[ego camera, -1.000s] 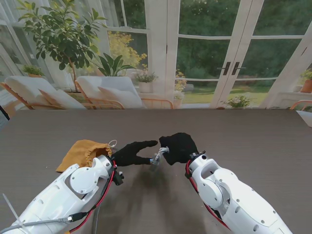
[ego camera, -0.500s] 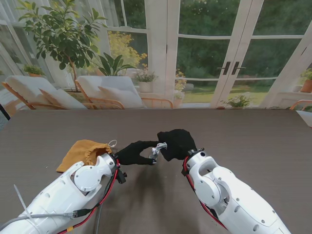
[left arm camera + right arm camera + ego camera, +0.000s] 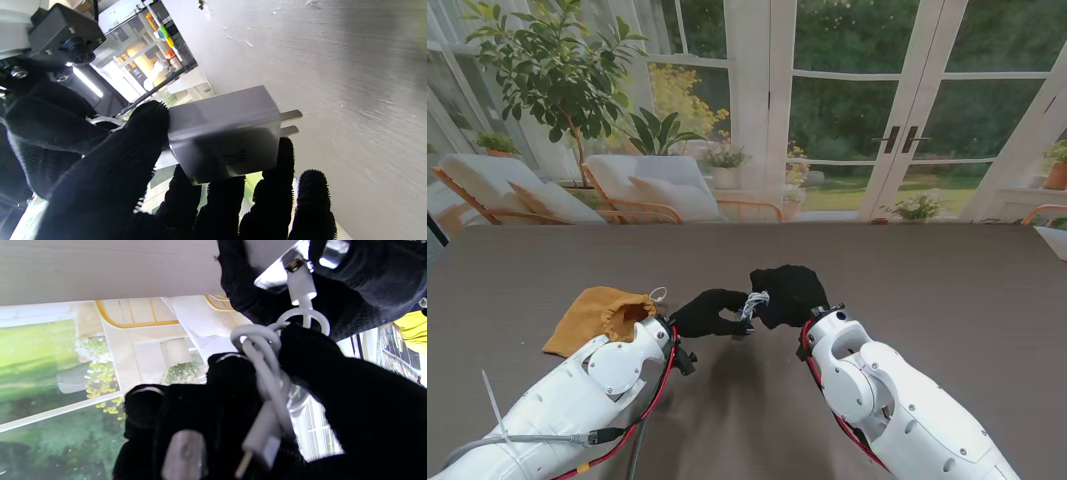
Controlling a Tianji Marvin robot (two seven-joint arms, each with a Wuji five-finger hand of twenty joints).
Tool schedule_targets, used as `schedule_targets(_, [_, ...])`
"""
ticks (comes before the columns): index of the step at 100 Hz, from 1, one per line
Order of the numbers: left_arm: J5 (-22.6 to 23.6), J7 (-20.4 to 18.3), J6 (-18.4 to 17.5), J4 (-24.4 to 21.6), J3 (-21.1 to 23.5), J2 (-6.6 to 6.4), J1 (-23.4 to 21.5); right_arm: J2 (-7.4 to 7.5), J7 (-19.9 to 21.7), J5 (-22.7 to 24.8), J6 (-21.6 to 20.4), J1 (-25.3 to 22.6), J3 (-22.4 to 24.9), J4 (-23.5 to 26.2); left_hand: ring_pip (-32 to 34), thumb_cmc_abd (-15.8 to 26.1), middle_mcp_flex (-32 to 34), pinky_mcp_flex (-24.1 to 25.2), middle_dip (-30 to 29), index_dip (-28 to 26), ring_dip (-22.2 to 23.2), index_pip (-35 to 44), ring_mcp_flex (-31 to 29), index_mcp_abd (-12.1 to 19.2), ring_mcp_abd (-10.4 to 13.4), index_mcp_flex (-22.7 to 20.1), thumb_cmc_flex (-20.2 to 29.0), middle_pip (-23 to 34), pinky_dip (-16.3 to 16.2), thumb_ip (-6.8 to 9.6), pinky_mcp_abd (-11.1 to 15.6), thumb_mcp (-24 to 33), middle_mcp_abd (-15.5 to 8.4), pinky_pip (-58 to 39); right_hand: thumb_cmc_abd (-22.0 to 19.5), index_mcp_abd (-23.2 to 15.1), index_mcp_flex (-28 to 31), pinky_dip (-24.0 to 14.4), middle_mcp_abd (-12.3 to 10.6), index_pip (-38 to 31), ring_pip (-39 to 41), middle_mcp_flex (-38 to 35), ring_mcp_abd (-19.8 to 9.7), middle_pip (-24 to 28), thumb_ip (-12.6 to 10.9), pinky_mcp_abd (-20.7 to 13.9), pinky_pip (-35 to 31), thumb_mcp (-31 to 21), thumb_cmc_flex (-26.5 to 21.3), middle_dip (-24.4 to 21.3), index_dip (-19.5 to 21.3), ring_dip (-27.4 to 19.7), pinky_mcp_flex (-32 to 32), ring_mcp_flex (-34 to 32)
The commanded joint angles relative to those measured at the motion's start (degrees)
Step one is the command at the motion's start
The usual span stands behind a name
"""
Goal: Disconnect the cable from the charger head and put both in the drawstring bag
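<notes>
Above the table's middle, my left hand point(image 3: 710, 313) is closing around the white charger head point(image 3: 227, 133), whose two prongs point away from the palm. My right hand point(image 3: 789, 295) meets it from the right and is shut on the coiled white cable point(image 3: 755, 301). In the right wrist view, the bundled cable point(image 3: 267, 373) lies across my palm, and its white plug point(image 3: 302, 283) sits at the charger head point(image 3: 277, 273) with a bit of metal showing. Whether the plug is still seated I cannot tell. The mustard drawstring bag point(image 3: 602, 313) lies on the table left of my left wrist, its mouth facing the hands.
The dark table point(image 3: 927, 270) stretches wide to the right and far side. A loose free end of the cable point(image 3: 258, 443) hangs by my right palm. My two white forearms fill the near part of the stand view.
My left fingers have curled from an extended pose to a partly closed one around the charger head. Both hands have drawn closer together and shifted slightly farther from me.
</notes>
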State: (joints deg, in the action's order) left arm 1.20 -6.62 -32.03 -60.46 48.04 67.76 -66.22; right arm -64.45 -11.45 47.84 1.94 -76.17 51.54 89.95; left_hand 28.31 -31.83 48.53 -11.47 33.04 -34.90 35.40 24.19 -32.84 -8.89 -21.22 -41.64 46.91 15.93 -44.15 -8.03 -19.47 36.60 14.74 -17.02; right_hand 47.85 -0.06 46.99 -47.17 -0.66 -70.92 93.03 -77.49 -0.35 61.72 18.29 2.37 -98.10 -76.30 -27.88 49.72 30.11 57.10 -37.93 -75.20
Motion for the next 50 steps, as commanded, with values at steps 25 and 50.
schedule_targets(25, [-1.1, -1.5, -0.5, 1.5, -1.8, 0.75, 1.2, -0.63, 0.6, -0.8, 1.7, 0.9, -0.2, -0.2, 14.8, -5.4, 6.8, 4.6, 23.8, -2.7, 6.2, 19.9, -7.2, 1.2, -1.2, -2.0, 8.4, 5.3, -2.0, -1.41, 0.3, 1.4, 0.0, -40.1, -1.0, -2.7, 3.1, -2.3, 4.4, -5.6, 2.6, -5.6, -12.7, 3.1, -2.2, -2.8, -7.0, -10.7, -5.7, -0.6, 3.9, 0.9, -29.1, -0.6])
schedule_targets(50, [-2.1, -3.1, 1.7, 0.6, -2.3, 0.67, 1.2, -0.89, 0.6, -1.5, 3.3, 1.4, -0.1, -0.2, 25.7, -2.7, 12.7, -0.5, 39.9, -3.7, 9.7, 28.4, -15.1, -3.9, -1.0, 0.8, 12.1, 7.4, 1.9, -0.84, -2.5, 4.7, 1.4, -54.1, -1.1, -2.7, 3.1, -2.3, 4.4, -5.6, 2.6, -5.5, -12.8, 3.1, -2.3, -2.9, -7.1, -10.5, -5.8, -0.6, 3.9, 1.0, -29.1, -0.6])
